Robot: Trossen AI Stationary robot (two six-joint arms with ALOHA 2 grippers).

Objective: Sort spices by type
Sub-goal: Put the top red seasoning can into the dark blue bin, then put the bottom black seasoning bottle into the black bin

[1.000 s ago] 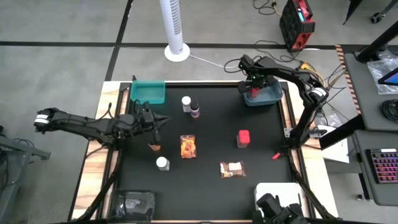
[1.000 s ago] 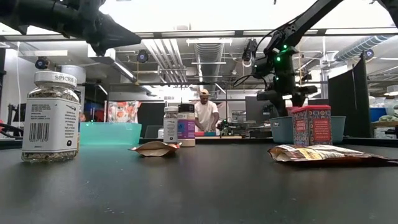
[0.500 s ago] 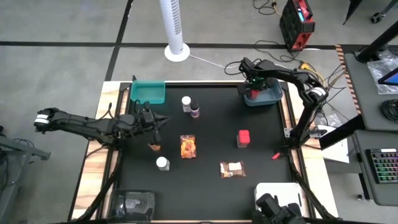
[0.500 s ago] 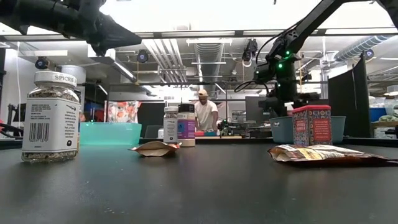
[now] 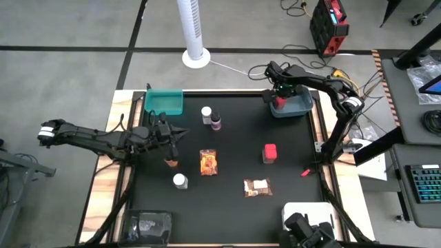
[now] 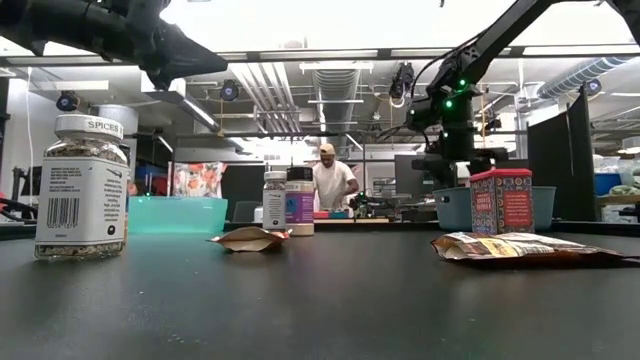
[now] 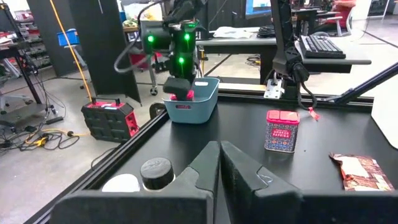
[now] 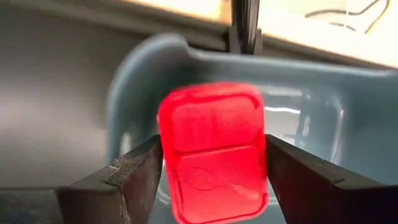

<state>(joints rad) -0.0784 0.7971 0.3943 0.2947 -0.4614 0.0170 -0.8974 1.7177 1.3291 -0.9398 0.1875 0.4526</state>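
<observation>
right gripper [image 5: 279, 100] hangs over the blue-grey bin [image 5: 298, 108] at the far right corner of the table [image 5: 234, 200], a red spice box [image 8: 213, 152] sitting between its fingers [image 8: 134, 171]; cannot tell if the pads touch the box's sides or stand just off them, so grip vs. let go is unclear. box is above the bin's inside, top face toward the wrist cam. left gripper [image 5: 176, 132] is over the table's left side w/ fingers pressed together, nothing in them, just by a small amber jar [image 5: 171, 162]. rest of the spices lie spread out: second red box [image 5: 269, 153] right of centre, orange packet [image 5: 209, 162] mid-table, brown packet [image 5: 257, 187] nearer the front, white-capped bottle [image 5: 180, 181] front left, another white-capped bottle [image 5: 206, 114] touching or just beside a purplish jar [image 5: 216, 123] near the teal bin [image 5: 164, 103] at far left. a person [image 6: 330, 185] stands in the room behind. nothing blocks the bin's opening.
</observation>
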